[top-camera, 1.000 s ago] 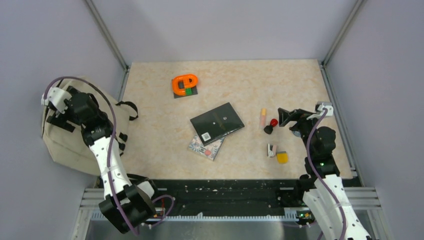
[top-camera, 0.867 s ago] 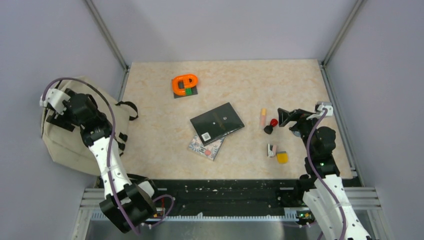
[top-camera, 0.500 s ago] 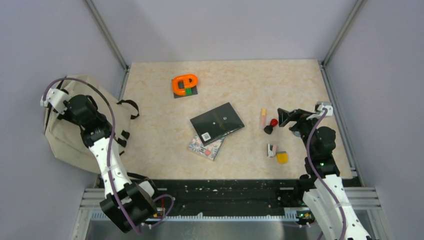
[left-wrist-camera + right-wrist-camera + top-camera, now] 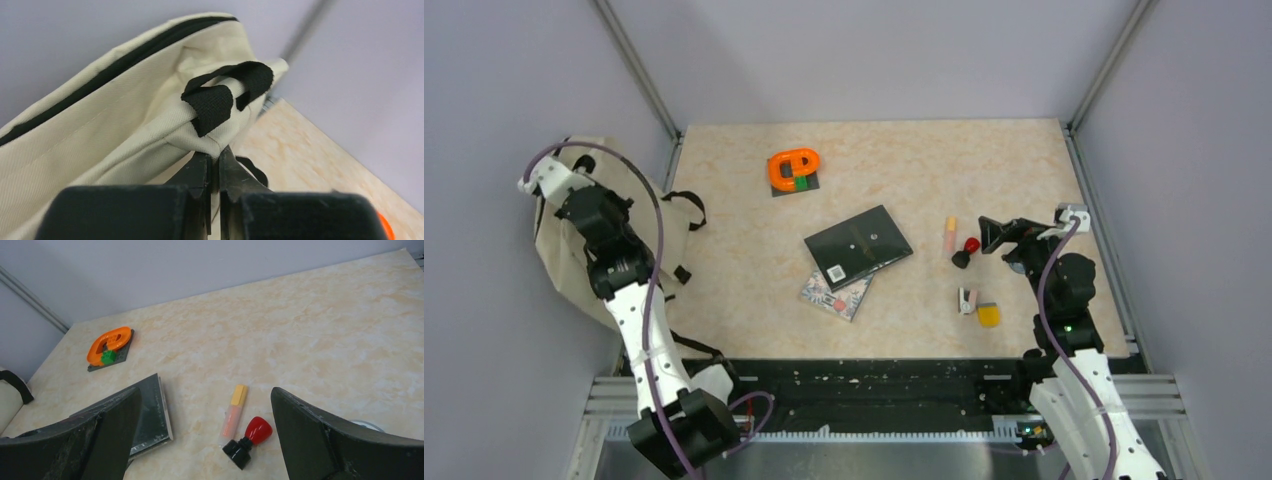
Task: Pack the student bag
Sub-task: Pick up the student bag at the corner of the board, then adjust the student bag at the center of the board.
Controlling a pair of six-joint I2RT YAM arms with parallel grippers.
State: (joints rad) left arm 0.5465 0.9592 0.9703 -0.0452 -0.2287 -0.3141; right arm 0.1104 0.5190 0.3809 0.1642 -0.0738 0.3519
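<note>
My left tool [image 4: 214, 162] clamps the student bag [image 4: 100, 135] seam beside the black handle. My right tool [image 4: 205, 400] stands apart.

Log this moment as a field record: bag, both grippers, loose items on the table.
bag: student bag, at the left edge of the table
left gripper: shut on the student bag's fabric, beside its black handle
right gripper: open, holding nothing, near the stamp
loose items: black book, patterned booklet partly under it, orange toy, highlighter, yellow piece
</note>
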